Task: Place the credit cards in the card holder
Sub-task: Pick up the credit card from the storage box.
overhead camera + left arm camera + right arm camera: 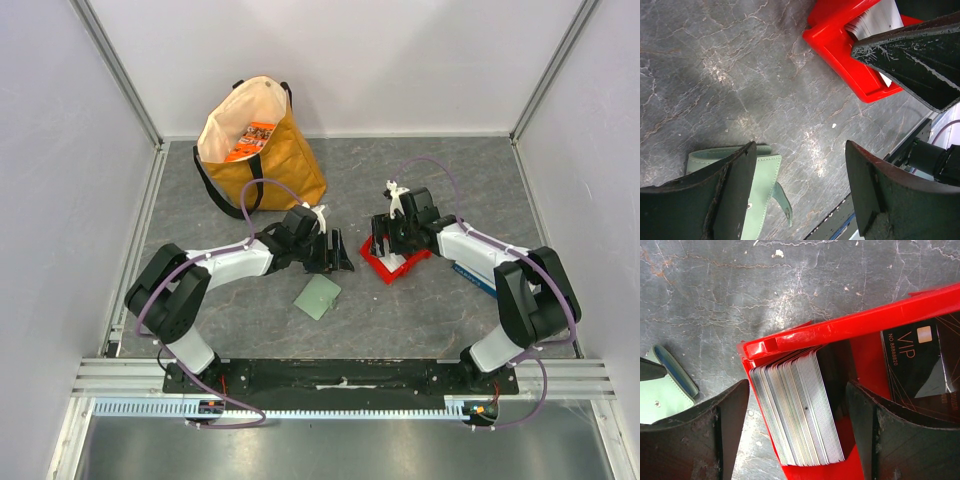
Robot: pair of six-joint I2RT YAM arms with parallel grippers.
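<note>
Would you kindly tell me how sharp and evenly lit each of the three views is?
Top external: sharp, evenly lit, soft shadows on the table. Left wrist: table sharp, with pale glare patches and a dim band. Right wrist: credit cards crisp, red bin interior dark.

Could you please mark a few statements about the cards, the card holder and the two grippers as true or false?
1. The stack of cards stands on edge inside the red bin. True.
2. The card holder lies in the red bin. False: it lies on the table, apart from the bin.
3. The right gripper is open above the stack of cards. True.
4. The left gripper is shut on a card. False: it is open and holds nothing.
5. A black VIP card lies in the bin beside the stack. True.
</note>
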